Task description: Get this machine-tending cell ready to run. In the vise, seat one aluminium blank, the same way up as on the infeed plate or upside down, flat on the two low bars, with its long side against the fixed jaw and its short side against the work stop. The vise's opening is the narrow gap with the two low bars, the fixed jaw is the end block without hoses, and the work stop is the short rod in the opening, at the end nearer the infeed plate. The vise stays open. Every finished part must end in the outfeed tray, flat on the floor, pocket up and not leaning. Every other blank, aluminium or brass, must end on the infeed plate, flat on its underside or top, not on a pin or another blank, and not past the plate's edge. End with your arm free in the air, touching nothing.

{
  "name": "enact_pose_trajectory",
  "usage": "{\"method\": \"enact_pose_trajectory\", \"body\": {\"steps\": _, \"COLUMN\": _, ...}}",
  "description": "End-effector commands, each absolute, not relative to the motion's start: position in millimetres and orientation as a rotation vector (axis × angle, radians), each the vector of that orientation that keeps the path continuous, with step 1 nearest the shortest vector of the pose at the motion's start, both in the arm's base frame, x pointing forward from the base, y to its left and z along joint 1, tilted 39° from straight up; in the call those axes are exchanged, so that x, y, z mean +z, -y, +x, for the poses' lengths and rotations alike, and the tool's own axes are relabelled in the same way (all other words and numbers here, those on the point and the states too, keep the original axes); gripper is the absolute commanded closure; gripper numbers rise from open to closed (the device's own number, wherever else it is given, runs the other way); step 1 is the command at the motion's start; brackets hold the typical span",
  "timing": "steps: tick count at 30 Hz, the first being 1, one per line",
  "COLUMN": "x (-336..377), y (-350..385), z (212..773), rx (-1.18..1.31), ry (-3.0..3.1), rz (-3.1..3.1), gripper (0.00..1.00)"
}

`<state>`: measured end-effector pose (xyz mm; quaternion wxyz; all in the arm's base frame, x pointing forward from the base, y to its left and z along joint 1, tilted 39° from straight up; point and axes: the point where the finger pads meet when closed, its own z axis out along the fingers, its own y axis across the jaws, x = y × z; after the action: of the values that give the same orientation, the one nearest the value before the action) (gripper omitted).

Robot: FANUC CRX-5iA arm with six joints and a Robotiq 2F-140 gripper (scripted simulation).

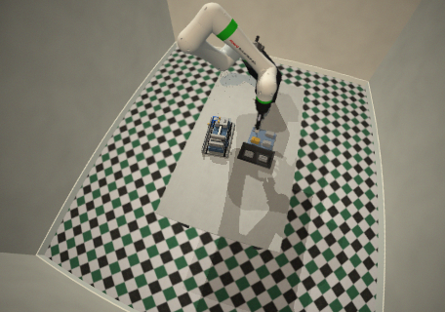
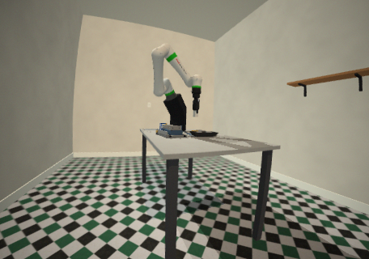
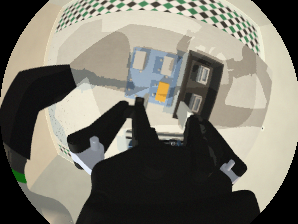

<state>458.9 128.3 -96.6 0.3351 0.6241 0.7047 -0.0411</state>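
My gripper (image 1: 257,123) hangs in the air well above the table, over the blue infeed plate (image 1: 262,138). Its fingers are partly open with nothing between them; in the wrist view (image 3: 162,112) the plate (image 3: 156,72) shows through the gap. A brass blank (image 3: 161,91) lies on the plate, and a grey blank (image 1: 267,144) lies near the plate's edge by the tray. The black outfeed tray (image 1: 256,155) holds two grey parts (image 3: 204,74) (image 3: 196,103). The vise (image 1: 219,136) stands to the left of the plate; I cannot tell what is in its opening.
The table (image 2: 206,144) has its far end under the arm's base. The vise (image 2: 170,131) and the tray (image 2: 203,133) sit low on the table at that far end. A wall shelf (image 2: 329,78) is far to the right.
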Motion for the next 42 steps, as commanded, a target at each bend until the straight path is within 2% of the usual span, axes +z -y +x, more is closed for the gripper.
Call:
{"method": "enact_pose_trajectory", "body": {"steps": 1, "x": -95.4, "y": -129.5, "z": 458.4, "rx": -0.107, "ry": -1.839, "rz": 1.628, "gripper": 0.60}}
{"method": "enact_pose_trajectory", "body": {"steps": 5, "x": -94.6, "y": -129.9, "z": 458.0, "rx": -0.107, "ry": -1.839, "rz": 1.628, "gripper": 0.60}}
{"method": "enact_pose_trajectory", "body": {"steps": 6, "x": -94.6, "y": -129.9, "z": 458.0, "rx": -0.107, "ry": -1.839, "rz": 1.628, "gripper": 1.00}}
{"method": "enact_pose_trajectory", "body": {"steps": 39, "x": -94.6, "y": -129.9, "z": 458.0, "rx": -0.107, "ry": -1.839, "rz": 1.628, "gripper": 1.00}}
{"method": "enact_pose_trajectory", "body": {"steps": 42, "x": -112.4, "y": -144.9, "z": 441.2, "rx": -0.107, "ry": -1.843, "rz": 1.630, "gripper": 1.00}}
